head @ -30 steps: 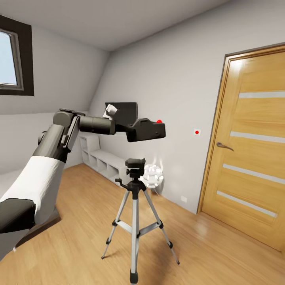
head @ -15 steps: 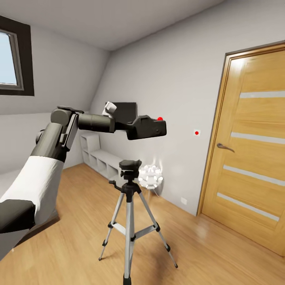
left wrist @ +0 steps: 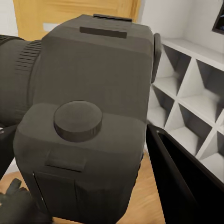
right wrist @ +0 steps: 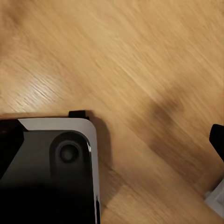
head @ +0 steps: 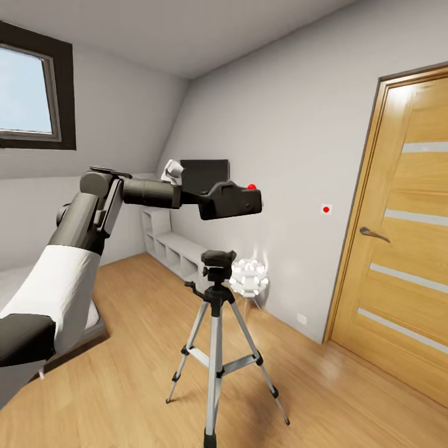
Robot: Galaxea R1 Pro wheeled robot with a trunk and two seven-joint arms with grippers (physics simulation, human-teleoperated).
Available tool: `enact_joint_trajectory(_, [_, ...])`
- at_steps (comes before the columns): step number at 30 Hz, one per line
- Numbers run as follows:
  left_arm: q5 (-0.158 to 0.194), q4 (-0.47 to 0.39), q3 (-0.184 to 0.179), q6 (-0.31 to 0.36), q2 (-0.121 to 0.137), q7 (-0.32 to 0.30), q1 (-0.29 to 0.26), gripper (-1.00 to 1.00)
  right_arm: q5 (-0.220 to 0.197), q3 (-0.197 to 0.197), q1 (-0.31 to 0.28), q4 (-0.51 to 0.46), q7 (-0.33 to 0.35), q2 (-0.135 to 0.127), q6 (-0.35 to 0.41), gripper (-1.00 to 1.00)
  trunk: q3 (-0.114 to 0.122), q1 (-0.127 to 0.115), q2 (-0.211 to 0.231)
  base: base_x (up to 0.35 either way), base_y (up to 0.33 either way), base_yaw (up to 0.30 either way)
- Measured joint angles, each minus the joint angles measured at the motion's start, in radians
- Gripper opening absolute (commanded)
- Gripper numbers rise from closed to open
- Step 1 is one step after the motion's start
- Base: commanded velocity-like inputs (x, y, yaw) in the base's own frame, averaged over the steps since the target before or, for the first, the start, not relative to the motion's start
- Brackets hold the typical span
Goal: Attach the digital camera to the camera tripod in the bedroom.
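Observation:
The digital camera, a chunky black body with a red button on top, is held out at chest height with my left gripper shut on it. The left wrist view shows the camera close up, with a dark finger on each side of it. The camera tripod stands on the wood floor on silver legs. Its black head is just below the camera, with a clear gap between them. A dark tip shows at the edge of the right wrist view over the floor.
A wooden door is at the right. A low white shelf unit lines the far wall, under a flat black wall panel. A white ball lamp sits behind the tripod. The bed corner is at the left, and the skylight is above it.
The head view has turned, so door, skylight and tripod have shifted right in the picture. The left arm keeps the camera in the same pose, slightly higher than a second ago.

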Motion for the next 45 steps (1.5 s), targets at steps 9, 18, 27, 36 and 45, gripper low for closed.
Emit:
enact_joint_trajectory(9, [0.000, -0.001, 0.000, 0.000, 0.000, 0.000, 0.000, -1.00, 0.000, 0.000, 0.000, 0.000, 0.000, 0.000, 0.000, 1.00, -0.001, 0.000, 0.000, 0.000, -0.206, 0.033])
enact_joint_trajectory(18, [0.000, 0.000, 0.000, 0.000, 0.000, 0.000, 0.000, -1.00, 0.000, 0.000, 0.000, 0.000, 0.000, 0.000, 0.000, 1.00, -0.001, 0.000, 0.000, 0.000, -0.182, 0.001])
enact_joint_trajectory(27, [0.000, 0.000, 0.000, 0.000, 0.000, 0.000, 0.000, -1.00, 0.000, 0.000, 0.000, 0.000, 0.000, 0.000, 0.000, 1.00, -0.001, 0.000, 0.000, 0.000, -0.012, 0.070])
enact_joint_trajectory(36, [0.000, 0.000, 0.000, -0.001, 0.000, 0.000, 0.000, -1.00, 0.000, 0.000, 0.000, 0.000, 0.000, 0.000, 0.000, 1.00, -0.001, 0.000, 0.000, 0.000, -0.018, 0.274])
enact_joint_trajectory(45, [0.000, -0.001, 0.000, 0.000, 0.000, 0.000, 0.000, -1.00, 0.000, 0.000, 0.000, 0.000, 0.000, 0.000, -0.001, 1.00, -0.001, 0.000, 0.000, 0.000, -0.216, 0.202])
